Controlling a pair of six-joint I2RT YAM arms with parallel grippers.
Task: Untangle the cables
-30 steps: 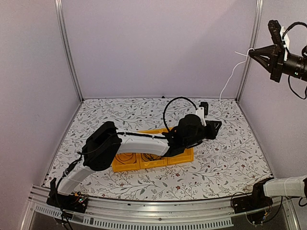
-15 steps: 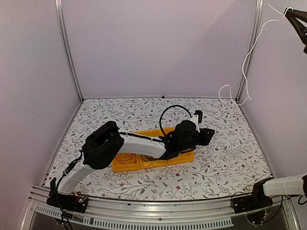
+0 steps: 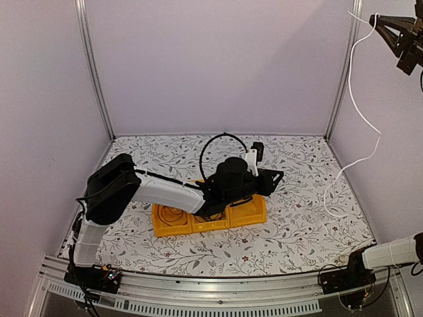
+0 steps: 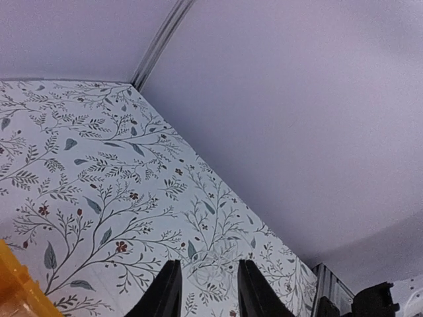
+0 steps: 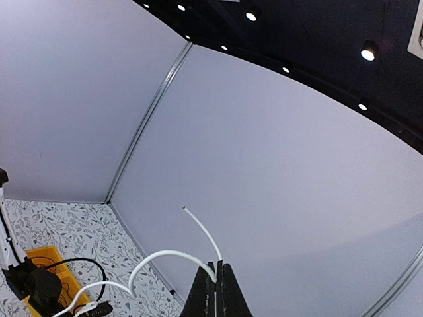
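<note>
High at the right wall, my right gripper [image 3: 378, 18] [image 5: 216, 282] is shut on a thin white cable [image 3: 381, 139] [image 5: 165, 253]. That cable hangs in a long curve down to the table on the right. A short free end sticks up past the jaws. Other thin cables [image 3: 173, 215], dark and reddish loops, lie in the left compartment of the yellow bin [image 3: 254, 212] [image 5: 51, 256]. My left gripper [image 3: 277, 176] [image 4: 206, 290] hovers just past the bin's far right corner. It is open, with only patterned table between its fingers [image 4: 168, 292].
The left arm lies across the yellow bin [image 4: 14, 290] and hides its middle. A black hose loop [image 3: 210, 142] rises from that arm's wrist. Grey walls and metal posts [image 3: 92, 72] close the table on three sides. The right arm's base [image 3: 344, 277] sits at the near right.
My right gripper has risen to the top right corner, drawing the white cable out until it hangs free. The left arm has swung left, and its jaws have opened a little.
</note>
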